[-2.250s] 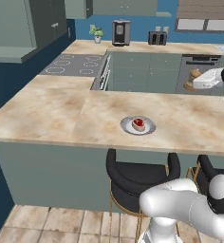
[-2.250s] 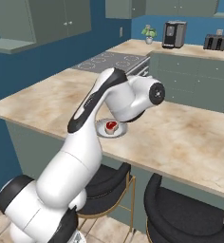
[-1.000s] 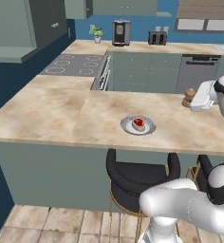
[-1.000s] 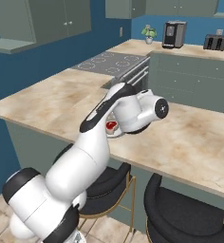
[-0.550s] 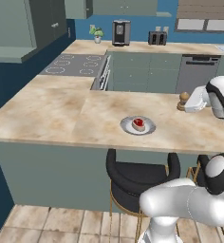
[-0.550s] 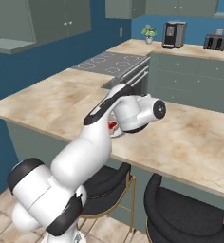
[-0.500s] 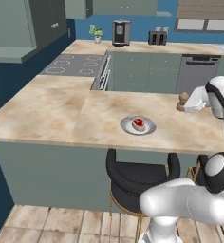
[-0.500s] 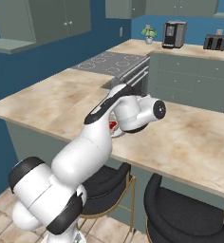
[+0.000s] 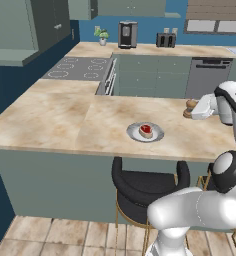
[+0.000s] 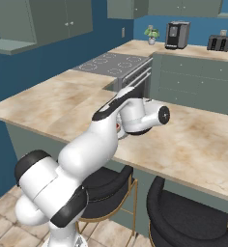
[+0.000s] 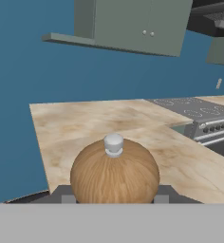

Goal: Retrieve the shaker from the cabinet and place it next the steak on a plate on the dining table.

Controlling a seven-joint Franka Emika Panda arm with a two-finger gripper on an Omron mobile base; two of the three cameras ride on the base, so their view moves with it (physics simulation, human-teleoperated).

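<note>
The brown wooden shaker (image 9: 190, 106) hangs low over the right part of the dining table (image 9: 65, 120), with my gripper (image 9: 191, 110) shut on it. It is about a hand-width to the right of the silver plate (image 9: 155, 135), which holds the small red steak (image 9: 146, 130). In the hand view the shaker (image 11: 114, 173) shows its rounded top and grey knob, with the dark fingers (image 11: 61, 193) on either side. A grey-green wall cabinet (image 11: 137, 23) with closed doors hangs ahead. In the right base view my arm covers the plate, and I cannot tell whether the shaker touches the table (image 10: 198, 140).
A cooktop (image 9: 80, 69) lies on the counter behind the table. A coffee machine (image 9: 127, 34), a toaster (image 9: 165, 40) and a small plant (image 9: 102, 35) stand at the back wall. Black stools (image 9: 145, 187) are tucked under the table's near edge.
My gripper has carried the shaker a little to the left and lower, closer to the plate and the table top. The plate and steak have stayed put.
</note>
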